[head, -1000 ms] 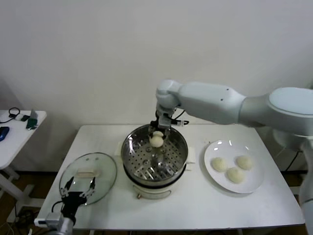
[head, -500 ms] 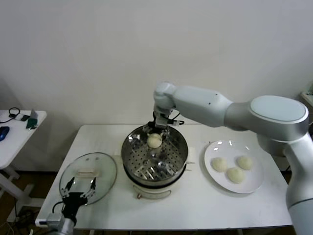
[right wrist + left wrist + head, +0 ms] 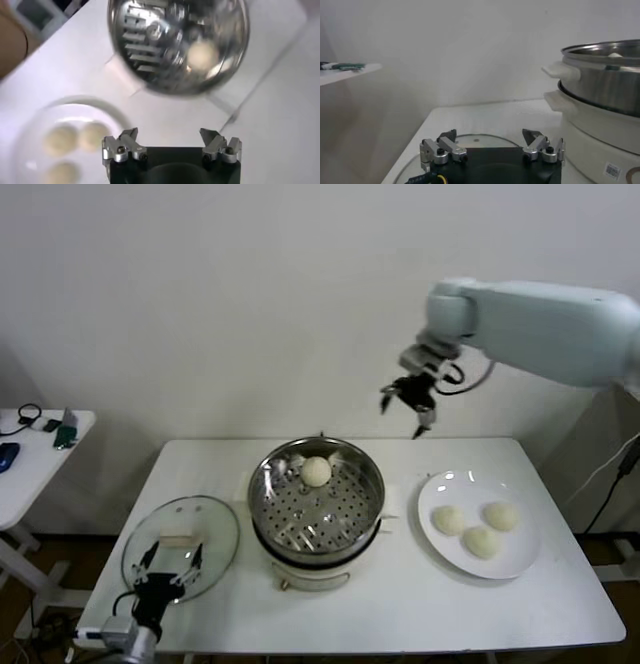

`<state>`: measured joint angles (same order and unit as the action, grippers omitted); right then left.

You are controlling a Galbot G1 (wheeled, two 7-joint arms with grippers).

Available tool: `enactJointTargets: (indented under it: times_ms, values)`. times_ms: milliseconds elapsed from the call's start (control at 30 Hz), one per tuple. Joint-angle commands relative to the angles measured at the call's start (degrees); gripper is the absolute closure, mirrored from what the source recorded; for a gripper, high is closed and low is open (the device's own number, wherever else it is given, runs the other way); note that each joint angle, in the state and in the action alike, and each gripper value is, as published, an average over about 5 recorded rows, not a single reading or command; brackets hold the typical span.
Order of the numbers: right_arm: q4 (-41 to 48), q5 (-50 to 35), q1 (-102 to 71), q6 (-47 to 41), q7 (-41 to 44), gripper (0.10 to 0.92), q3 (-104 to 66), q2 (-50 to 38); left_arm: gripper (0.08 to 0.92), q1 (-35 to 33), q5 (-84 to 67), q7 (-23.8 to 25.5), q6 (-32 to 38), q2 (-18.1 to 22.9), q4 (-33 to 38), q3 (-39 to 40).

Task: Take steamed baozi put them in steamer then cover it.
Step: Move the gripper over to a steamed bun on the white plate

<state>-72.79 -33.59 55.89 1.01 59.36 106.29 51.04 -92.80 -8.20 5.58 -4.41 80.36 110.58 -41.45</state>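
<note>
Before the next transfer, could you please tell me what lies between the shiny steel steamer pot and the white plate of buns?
Only bare white table, seen in the head view between steamer and plate.

text: none legible | steamer (image 3: 600, 95) base sticker (image 3: 611, 171): print too small to read

Bare table (image 3: 400, 604) lies between pot (image 3: 316, 506) and plate (image 3: 480, 526). At nine o'clock of the pot, the lid (image 3: 181, 546) blocks the tabletop.

Right gripper (image 3: 409, 406) — now raised, off the steamer (image 3: 316, 502)
</note>
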Motion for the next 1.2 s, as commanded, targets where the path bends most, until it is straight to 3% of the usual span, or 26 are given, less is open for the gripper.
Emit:
enactJointTargets:
  times_ms: [33, 200, 467, 933, 1033, 1200]
  values:
    - [-12.34, -3.19, 1.31, -19.1, -9.17, 0.203, 9.82, -16.02, 0.177, 0.03, 0.09, -0.01, 0.14, 0.25, 0.03, 0.02]
    - [-12.26, -0.06, -11.77, -22.74, -13.57, 0.203, 1.83, -17.45, 0.177, 0.05, 0.04, -0.06, 0.32, 0.69, -0.23, -0.14]
    - [-2.43, 6.63, -30.06, -22.85, -14.34, 0.203, -12.06, -13.17, 0.177, -0.22, 0.04, -0.2, 0.59, 1.05, -0.84, -0.75]
    - [9.83, 9.49, -38.42, -19.03, -14.35, 0.205, -21.64, -4.06, 0.177, -0.41, 0.4, -0.4, 1.45, 1.61, -1.99, -0.72]
    - [11.02, 9.68, -38.92, -18.72, -14.44, 0.245, -22.11, -3.14, 0.177, -0.43, 0.47, -0.44, 1.47, 1.65, -2.0, -0.77]
    - [12.47, 9.63, -38.92, -18.09, -13.68, 0.379, -22.79, -2.14, 0.177, -0.28, 0.55, -0.51, 1.43, 1.65, -2.03, -0.82]
